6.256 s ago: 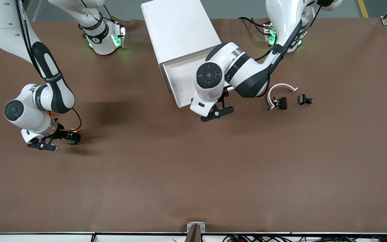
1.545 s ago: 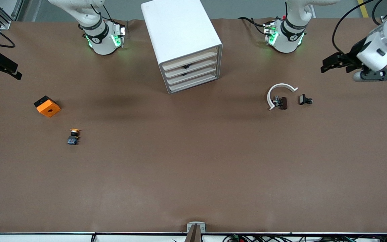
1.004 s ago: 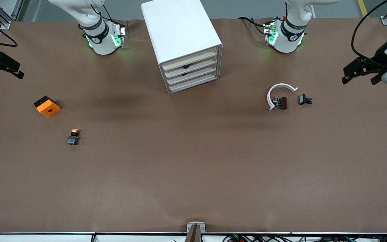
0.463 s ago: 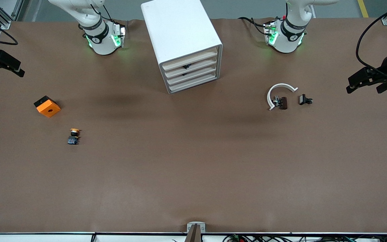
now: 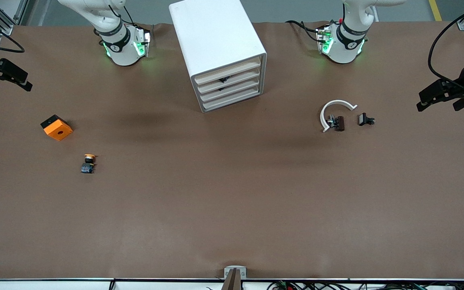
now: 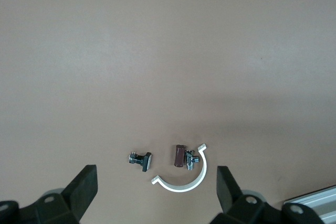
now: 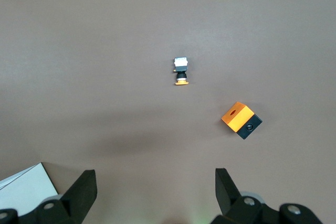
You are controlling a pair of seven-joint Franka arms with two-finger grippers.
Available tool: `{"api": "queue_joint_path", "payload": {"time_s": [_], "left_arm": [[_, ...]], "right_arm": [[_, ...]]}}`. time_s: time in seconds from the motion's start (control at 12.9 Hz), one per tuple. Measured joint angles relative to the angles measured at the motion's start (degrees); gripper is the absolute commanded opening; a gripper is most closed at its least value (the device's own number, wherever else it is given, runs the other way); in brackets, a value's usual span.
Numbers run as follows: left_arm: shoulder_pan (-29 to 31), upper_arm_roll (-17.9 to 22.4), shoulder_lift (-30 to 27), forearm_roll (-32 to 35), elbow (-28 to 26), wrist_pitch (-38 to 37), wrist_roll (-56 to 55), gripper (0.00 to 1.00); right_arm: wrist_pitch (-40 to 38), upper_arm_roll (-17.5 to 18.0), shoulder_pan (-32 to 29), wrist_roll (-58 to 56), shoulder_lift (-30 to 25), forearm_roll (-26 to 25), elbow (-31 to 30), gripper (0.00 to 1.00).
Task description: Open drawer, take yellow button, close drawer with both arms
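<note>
Orange-capped button (image 5: 88, 162) lies out on the surface beside the orange block (image 5: 56, 127), well clear of the right tool (image 5: 1, 75); all drawers (image 5: 228, 83) now shut. Both tools, left tool (image 5: 443, 95) included, have pulled back released and empty: job looks finished.

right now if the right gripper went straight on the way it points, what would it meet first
Probably just bare brown table. The open right gripper looks down on it, with the small orange-capped button and the orange square block off to the side; depth is unclear.
</note>
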Motion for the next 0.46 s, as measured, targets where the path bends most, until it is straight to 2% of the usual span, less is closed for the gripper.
{"api": "queue_joint_path", "payload": {"time_s": [0.46], "left_arm": [[-0.03,-0.02,0.00,0.00,0.07,-0.58,-0.01,1.00]], "right_arm": [[0.00,0.50,0.00,0.03,0.00,0.00,0.00,1.00]]}}
